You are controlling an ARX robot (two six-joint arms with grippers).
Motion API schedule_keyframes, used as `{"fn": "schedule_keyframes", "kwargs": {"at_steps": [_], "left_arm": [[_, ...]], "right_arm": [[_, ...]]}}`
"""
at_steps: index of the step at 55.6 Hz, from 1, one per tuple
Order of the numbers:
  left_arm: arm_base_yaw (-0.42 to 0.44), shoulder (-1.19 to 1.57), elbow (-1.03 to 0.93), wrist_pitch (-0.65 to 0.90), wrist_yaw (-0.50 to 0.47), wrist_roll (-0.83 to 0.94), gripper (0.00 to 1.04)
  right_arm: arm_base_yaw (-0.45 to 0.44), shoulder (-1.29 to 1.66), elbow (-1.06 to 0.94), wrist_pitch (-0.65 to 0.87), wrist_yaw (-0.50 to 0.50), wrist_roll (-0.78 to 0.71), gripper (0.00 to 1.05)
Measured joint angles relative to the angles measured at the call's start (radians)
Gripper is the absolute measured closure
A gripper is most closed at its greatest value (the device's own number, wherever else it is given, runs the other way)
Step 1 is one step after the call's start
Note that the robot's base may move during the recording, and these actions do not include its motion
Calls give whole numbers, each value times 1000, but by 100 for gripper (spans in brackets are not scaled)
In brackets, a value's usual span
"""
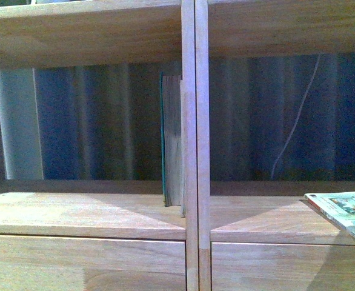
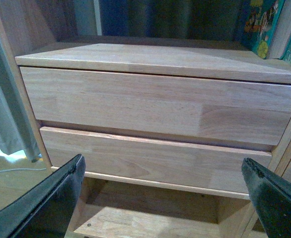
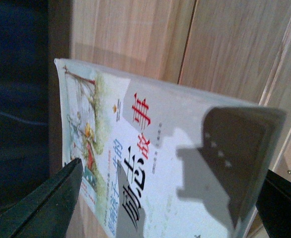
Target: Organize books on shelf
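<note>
The light-wood shelf (image 1: 189,121) fills the front view. The teal volume (image 1: 171,139) stands upright in the left compartment, against the centre divider. The thin white book (image 1: 344,212) lies flat on the right compartment's board, at its front right, poking past the edge. In the right wrist view this book (image 3: 160,148) shows red and dark characters, and my right gripper (image 3: 170,208) is open with its fingers on either side of it. My left gripper (image 2: 168,198) is open and empty in front of the two left drawer fronts (image 2: 155,106). Neither gripper shows in the front view.
Colourful books (image 2: 267,25) stand on the board above the drawers, at the corner of the left wrist view. An open compartment (image 2: 145,213) lies below the lower drawer. A dark curtain and a white cable (image 1: 295,121) hang behind the shelf.
</note>
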Motion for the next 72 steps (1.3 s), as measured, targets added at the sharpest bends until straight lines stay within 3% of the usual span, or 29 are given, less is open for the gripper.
{"fn": "schedule_keyframes", "kwargs": {"at_steps": [29, 59, 64, 72], "left_arm": [[0, 0, 0, 0, 0, 0, 7], [0, 0, 0, 0, 0, 0, 7], [0, 0, 0, 0, 0, 0, 7], [0, 0, 0, 0, 0, 0, 7]], "right_arm": [[22, 90, 69, -12, 4, 25, 8], [19, 76, 77, -3, 0, 31, 90], [15, 51, 66, -2, -5, 32, 97], [3, 13, 32, -6, -12, 31, 97]]}}
